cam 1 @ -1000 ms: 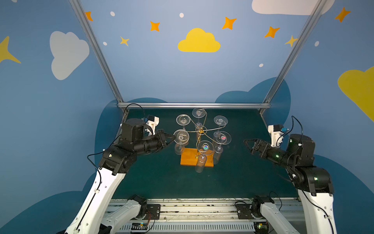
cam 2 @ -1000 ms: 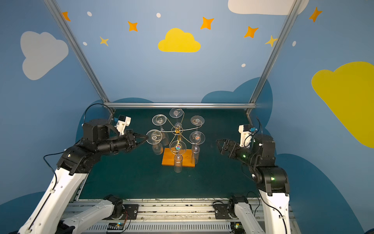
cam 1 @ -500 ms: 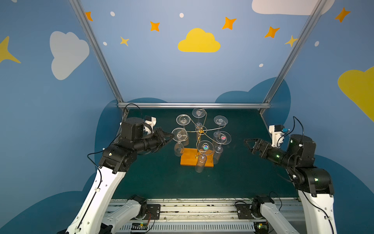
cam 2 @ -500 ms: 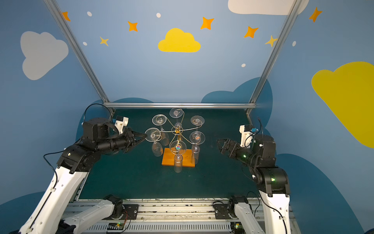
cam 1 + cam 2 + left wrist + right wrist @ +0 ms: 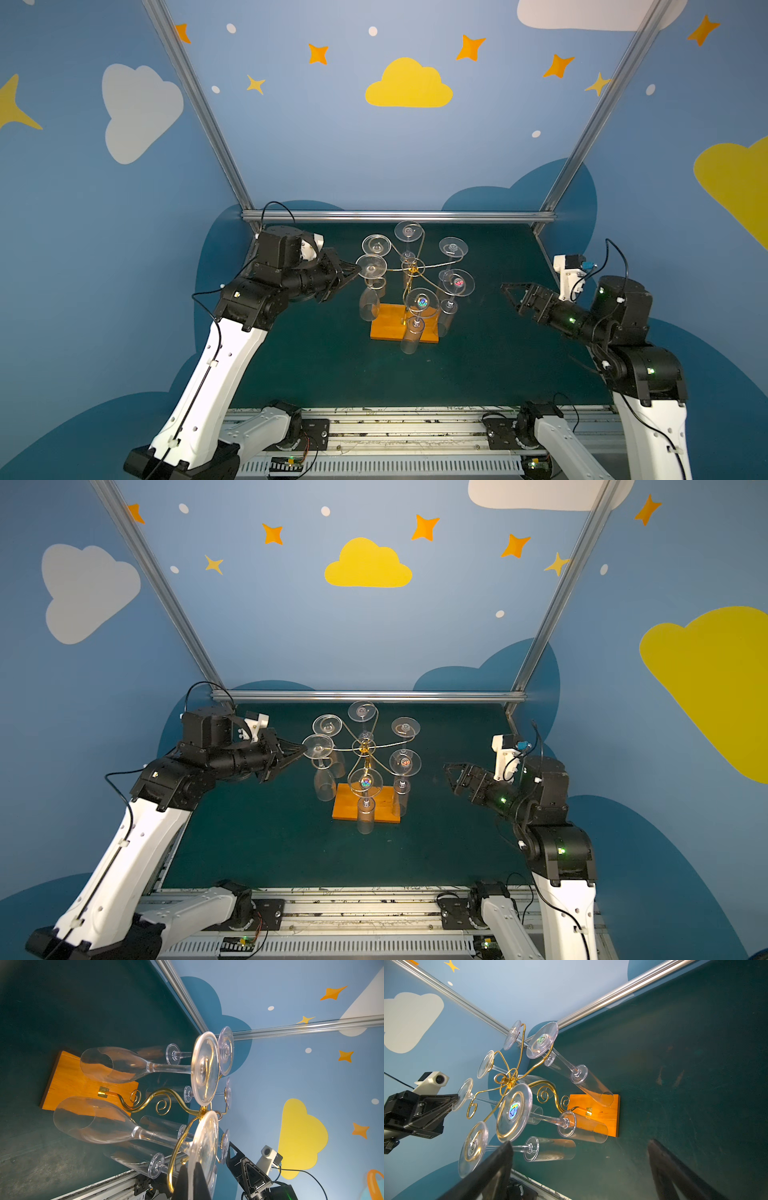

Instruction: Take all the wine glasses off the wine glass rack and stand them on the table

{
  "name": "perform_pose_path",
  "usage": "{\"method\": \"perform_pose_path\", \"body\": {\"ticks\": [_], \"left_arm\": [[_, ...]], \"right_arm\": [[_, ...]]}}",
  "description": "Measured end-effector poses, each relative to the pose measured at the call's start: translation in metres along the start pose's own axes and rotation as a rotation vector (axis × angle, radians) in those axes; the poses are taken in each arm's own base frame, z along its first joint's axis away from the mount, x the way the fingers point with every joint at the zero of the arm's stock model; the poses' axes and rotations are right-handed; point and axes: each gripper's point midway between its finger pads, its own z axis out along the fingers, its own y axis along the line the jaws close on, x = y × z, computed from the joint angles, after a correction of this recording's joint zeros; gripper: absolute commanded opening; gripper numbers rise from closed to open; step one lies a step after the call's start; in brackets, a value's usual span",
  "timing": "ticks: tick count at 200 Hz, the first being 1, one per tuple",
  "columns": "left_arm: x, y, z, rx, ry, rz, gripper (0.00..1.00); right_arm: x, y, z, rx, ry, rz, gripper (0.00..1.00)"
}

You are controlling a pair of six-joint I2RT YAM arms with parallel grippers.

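Thin gold wire wine glass rack: polished, glossy metal; its rectangular orange-brown base: smooth wood with visible grain. Clear stemmed wine glasses: transparent, glossy, glass or plastic undetermined. Dark green table covering: matt, scuffed.

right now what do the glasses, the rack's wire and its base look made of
The glasses: clear, glossy, see-through with bright glints; glass or clear plastic, can't tell.
The rack wire: thin metal, it seems, shiny gold finish, bent into curls.
The base: wood, orange-brown, smooth, faint grain lines.
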Motion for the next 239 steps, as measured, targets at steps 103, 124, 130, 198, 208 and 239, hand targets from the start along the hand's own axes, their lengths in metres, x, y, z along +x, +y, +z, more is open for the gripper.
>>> {"method": "perform_pose_path", "body": {"ticks": [103, 124, 130, 198, 208, 239], "left_arm": [[0.023, -0.018, 0.016, 0.025, 0.151, 0.08, 0.03], [0.033, -0.022, 0.016, 0.042, 0.188, 0.106, 0.03], [0.036, -0.023, 0.016, 0.048, 0.198, 0.113, 0.03], [0.054, -0.028, 0.01, 0.09, 0.243, 0.174, 0.03], [0.057, -0.028, 0.006, 0.095, 0.242, 0.186, 0.03], [0.069, -0.019, -0.007, 0.104, 0.231, 0.214, 0.03]], "right_arm": [[-0.004, -0.001, 0.008, -0.004, 0.013, 0.001, 0.99], [-0.004, 0.0, 0.007, -0.005, 0.01, -0.001, 0.99], [-0.004, 0.0, 0.006, -0.004, 0.009, -0.001, 0.99], [-0.01, -0.001, 0.007, 0.009, -0.006, -0.004, 0.99], [-0.011, -0.002, 0.008, 0.011, -0.007, -0.002, 0.98], [-0.015, -0.003, 0.017, 0.009, 0.005, 0.013, 0.99]]}}
